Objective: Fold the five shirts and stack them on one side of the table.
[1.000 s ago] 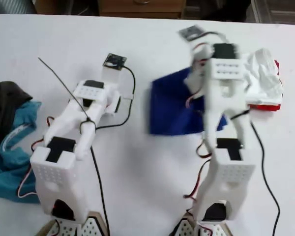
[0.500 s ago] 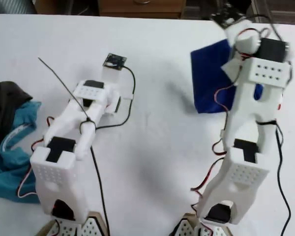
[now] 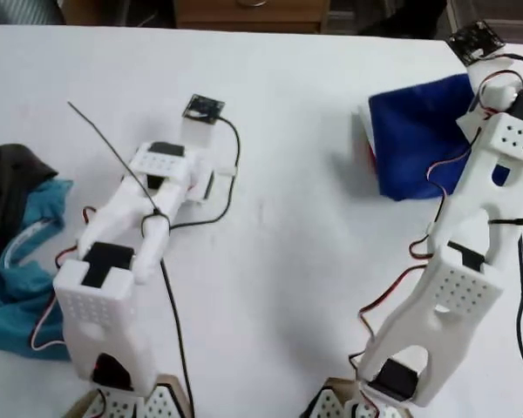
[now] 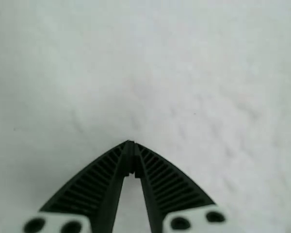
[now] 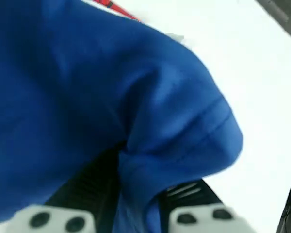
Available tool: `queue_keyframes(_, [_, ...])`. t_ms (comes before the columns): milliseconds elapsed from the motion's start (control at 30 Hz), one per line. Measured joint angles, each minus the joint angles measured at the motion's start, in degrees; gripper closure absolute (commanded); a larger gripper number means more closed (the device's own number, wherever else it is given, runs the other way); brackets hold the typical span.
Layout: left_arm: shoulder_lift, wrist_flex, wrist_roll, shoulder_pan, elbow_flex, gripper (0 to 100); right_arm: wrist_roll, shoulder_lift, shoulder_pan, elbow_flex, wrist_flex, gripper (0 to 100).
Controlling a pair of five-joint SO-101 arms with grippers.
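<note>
Right end effector (image 5: 129,158) clamped on blue shirt (image 3: 414,144), left end effector (image 4: 130,146) together over table (image 3: 288,279).

A folded blue shirt (image 3: 414,131) lies at the far right of the white worktop (image 3: 279,78), one bunched fold pinched in the right gripper (image 5: 131,160); red and white cloth (image 3: 370,150) peeks from beneath its edge. At the left edge, a teal shirt (image 3: 17,292) and a dark shirt (image 3: 9,183) lie crumpled, touching

A white table (image 4: 145,58) lay directly beneath the left jaws and stretched ahead of them. Far beyond both pairs of jaws — past the table's far edge — stood a wooden cabinet (image 3: 248,10).
</note>
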Motion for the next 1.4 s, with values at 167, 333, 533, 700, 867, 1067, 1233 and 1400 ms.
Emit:
queue_keyframes(167, [0.0, 0.0, 0.0, 0.0, 0.0, 97, 0.0, 3.8, 0.0, 0.0, -6.8, 97.9])
queue_keyframes(333, [0.0, 0.0, 0.0, 0.0, 0.0, 97, 0.0, 8.4, 0.0, 0.0, -12.8, 97.8])
queue_keyframes(533, [0.0, 0.0, 0.0, 0.0, 0.0, 97, 0.0, 11.9, 0.0, 0.0, -14.1, 95.2])
queue_keyframes(700, [0.0, 0.0, 0.0, 0.0, 0.0, 97, -1.9, 12.3, 0.0, 0.0, -14.1, 81.3])
queue_keyframes(867, [0.0, 0.0, 0.0, 0.0, 0.0, 97, -12.5, 12.3, 0.0, -1.1, -14.6, 81.5])
queue_keyframes(1067, [0.0, 0.0, 0.0, 0.0, 0.0, 97, -26.1, 12.0, 0.0, -11.3, -15.6, 85.9])
queue_keyframes(1233, [0.0, 0.0, 0.0, 0.0, 0.0, 97, -30.0, 11.7, 0.0, -17.9, -12.5, 95.9])
queue_keyframes(1400, [0.0, 0.0, 0.0, 0.0, 0.0, 97, -30.2, 11.7, 0.0, -18.7, -8.0, 97.6])
